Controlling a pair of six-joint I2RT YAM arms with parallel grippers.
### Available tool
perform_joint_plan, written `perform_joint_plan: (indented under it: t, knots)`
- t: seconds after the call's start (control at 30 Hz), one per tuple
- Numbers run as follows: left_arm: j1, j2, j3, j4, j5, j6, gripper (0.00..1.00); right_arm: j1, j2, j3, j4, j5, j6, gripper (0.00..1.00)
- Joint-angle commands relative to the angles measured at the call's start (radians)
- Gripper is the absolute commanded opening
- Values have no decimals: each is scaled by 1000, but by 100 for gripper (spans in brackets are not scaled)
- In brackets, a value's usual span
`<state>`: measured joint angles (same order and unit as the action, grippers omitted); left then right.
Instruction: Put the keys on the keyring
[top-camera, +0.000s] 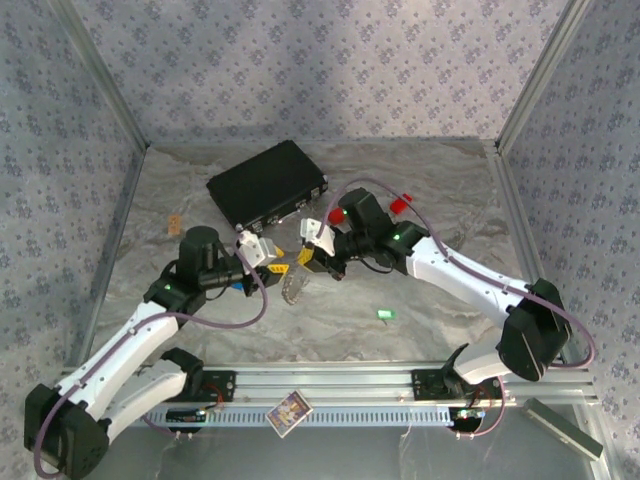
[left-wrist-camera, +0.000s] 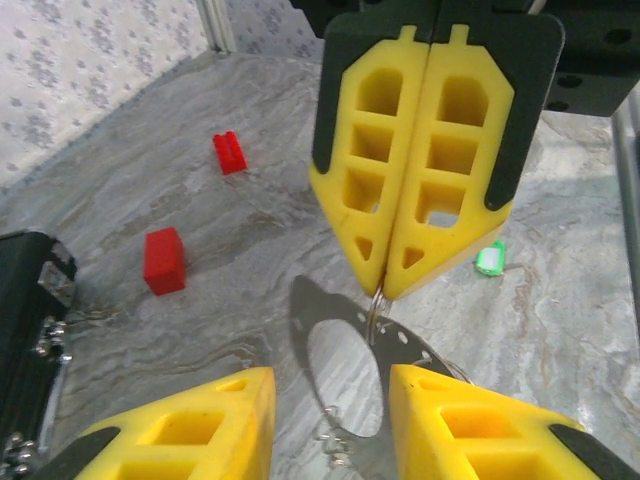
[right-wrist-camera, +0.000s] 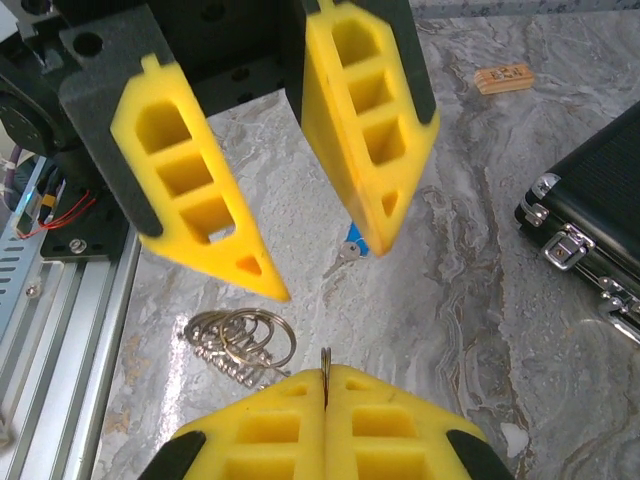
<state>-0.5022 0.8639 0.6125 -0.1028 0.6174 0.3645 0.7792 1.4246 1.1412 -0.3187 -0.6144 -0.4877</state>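
Observation:
My right gripper (right-wrist-camera: 325, 372) is shut on the thin edge of a silvery ring of the keyring (right-wrist-camera: 325, 357). More rings and bead chain (right-wrist-camera: 240, 342) hang bunched in the air just left of it. From above, the keyring (top-camera: 292, 285) hangs between the two grippers. My left gripper (left-wrist-camera: 330, 375) faces the right gripper (left-wrist-camera: 382, 290) tip to tip, open, with nothing between its fingers. The blue-headed key (right-wrist-camera: 350, 246) lies on the table, partly behind a left finger (right-wrist-camera: 370, 130). Further right, the green-headed key (top-camera: 385, 314) (left-wrist-camera: 490, 259) lies on the table by itself.
A black case (top-camera: 265, 183) sits at the back, left of centre. Two red blocks (left-wrist-camera: 163, 260) (left-wrist-camera: 230, 152) lie near the right arm. A small tan piece (right-wrist-camera: 503, 77) rests on the marble. An aluminium rail (top-camera: 350, 385) runs along the near edge, with a card (top-camera: 289, 412) on it.

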Motion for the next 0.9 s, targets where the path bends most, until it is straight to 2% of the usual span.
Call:
perform_joint_plan:
  t: [0.0,0.17,0.47,0.87]
  knots:
    - [-20,23,52,-54,35,60,35,9,0,25,2,-8,-14,0]
    - [-24,35,64,-72,8,79,34,17,1,30,-3,-11,-19,0]
    - [-31,52,75,-79,42,79,33,29,8,40,9,-9,-14,0]
    - [-35,63,77,-83,53,79,23,44,28,42,27,-16,-11,0]
